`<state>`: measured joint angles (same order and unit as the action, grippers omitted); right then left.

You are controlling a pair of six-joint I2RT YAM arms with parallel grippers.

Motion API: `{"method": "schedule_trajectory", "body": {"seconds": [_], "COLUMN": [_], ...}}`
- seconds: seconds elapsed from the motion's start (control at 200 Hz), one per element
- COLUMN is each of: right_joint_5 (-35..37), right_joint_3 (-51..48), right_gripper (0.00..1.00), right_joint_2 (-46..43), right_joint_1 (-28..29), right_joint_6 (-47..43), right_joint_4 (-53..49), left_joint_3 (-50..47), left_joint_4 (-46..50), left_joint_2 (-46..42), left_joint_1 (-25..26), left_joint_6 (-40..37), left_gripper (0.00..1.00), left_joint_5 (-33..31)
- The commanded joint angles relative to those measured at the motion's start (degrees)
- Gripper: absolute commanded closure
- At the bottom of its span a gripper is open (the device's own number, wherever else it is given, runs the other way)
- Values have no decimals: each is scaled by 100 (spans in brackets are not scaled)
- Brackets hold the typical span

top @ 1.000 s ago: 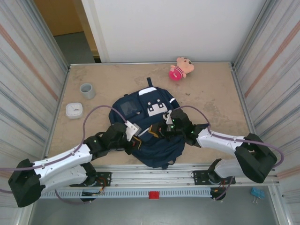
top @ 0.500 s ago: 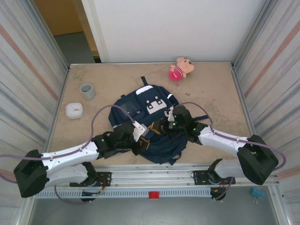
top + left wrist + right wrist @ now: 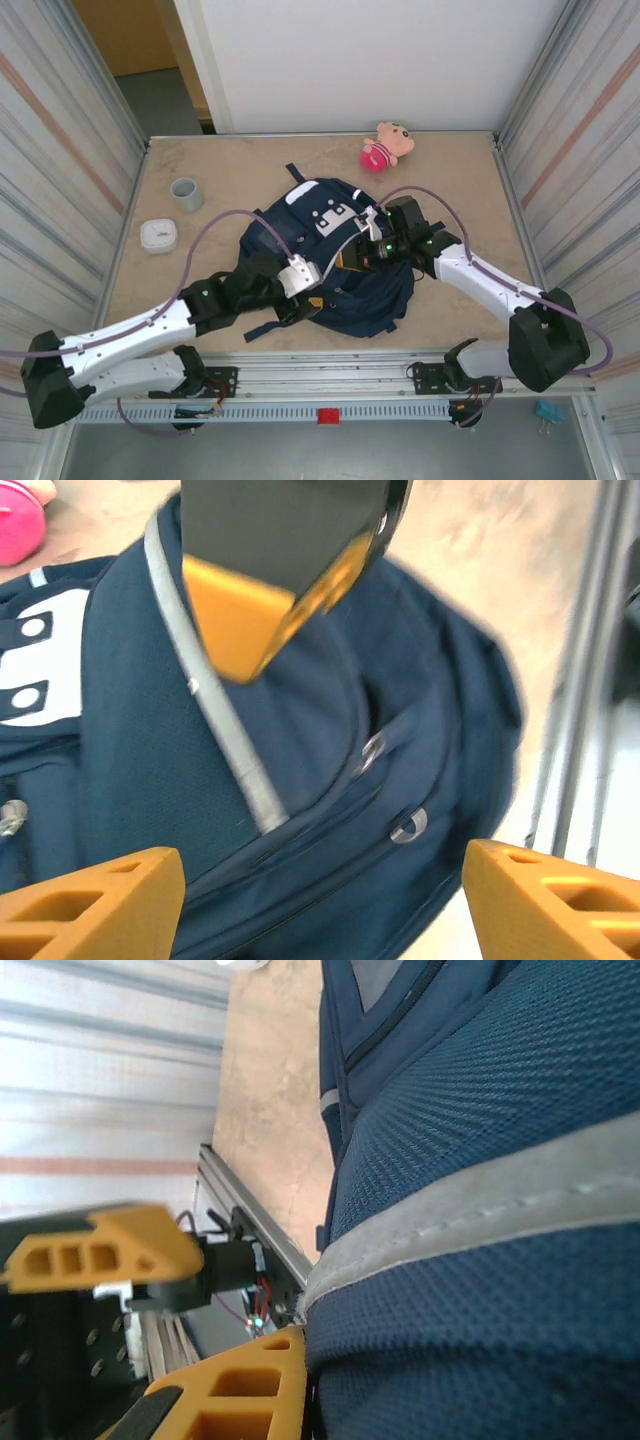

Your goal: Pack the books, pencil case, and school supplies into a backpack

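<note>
The navy backpack (image 3: 345,285) lies crumpled at the table's middle, its white patch (image 3: 333,217) toward the far side. My left gripper (image 3: 306,298) hovers over its near left part, and the left wrist view shows that gripper (image 3: 320,905) open wide, nothing between the fingers (image 3: 95,910), above the backpack's zipper pulls (image 3: 408,825). My right gripper (image 3: 358,252) is shut on the backpack's upper edge; in the right wrist view the gripper (image 3: 318,1365) pinches navy fabric with grey trim (image 3: 470,1215). The books, pencil case and school supplies are out of view.
A pink-and-tan plush toy (image 3: 387,145) lies at the far edge. A grey cup (image 3: 186,193) and a white rounded box (image 3: 158,235) stand at the left. Metal walls flank the table; a rail (image 3: 330,378) runs along the near edge.
My left gripper has opened and let go of the backpack. The right gripper has pulled the backpack's upper edge toward the far right, and the whole bag has shifted and bunched.
</note>
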<state>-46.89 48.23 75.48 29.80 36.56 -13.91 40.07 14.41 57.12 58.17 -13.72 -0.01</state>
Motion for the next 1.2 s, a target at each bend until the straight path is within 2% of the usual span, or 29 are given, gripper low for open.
{"method": "schedule_trajectory", "body": {"seconds": [0.0,0.12,0.175,0.331,0.406,0.441,0.516,0.596,0.737,0.932,1.087,1.198], "right_joint_5": [-833,-893,-935,-936,-868,-794,-481,148,1483,2302,2943,3090], "right_joint_3": [307,405,440,512,521,528,555,587,568,160,-129,-184], "right_gripper": [94,94,94,93,88,83,69,57,50,46,44,43], "right_joint_2": [100,201,221,256,222,187,0,-418,-1414,-2564,-2713,-2507], "right_joint_1": [-104,-110,-115,-163,-218,-257,-349,-356,-213,509,1414,1606], "right_joint_6": [-901,-988,-1018,-1111,-1133,-1142,-1163,-1313,-1527,-1531,-1506,-1707], "right_joint_4": [-379,-467,-479,-610,-687,-739,-974,-1373,-2194,-2739,-2640,-2396], "left_joint_3": [146,56,10,-144,-157,-132,-104,-60,67,471,485,406], "left_joint_4": [233,-532,-896,-1548,-1529,-1437,-1348,-1172,-938,-310,-286,-435], "left_joint_2": [420,768,891,1186,1243,1252,1254,1242,1289,1482,1463,1439], "left_joint_1": [-33,-167,-247,-326,-395,-447,-576,-717,-879,-1159,-1202,-1245], "left_joint_6": [-1632,-1905,-1894,-1955,-1985,-1984,-1836,-1654,-1314,-993,-934,-857], "left_gripper": [20,18,21,41,49,57,86,96,100,100,100,100], "left_joint_5": [-464,-440,-421,-457,-141,95,483,935,1375,2101,2290,2409]}}
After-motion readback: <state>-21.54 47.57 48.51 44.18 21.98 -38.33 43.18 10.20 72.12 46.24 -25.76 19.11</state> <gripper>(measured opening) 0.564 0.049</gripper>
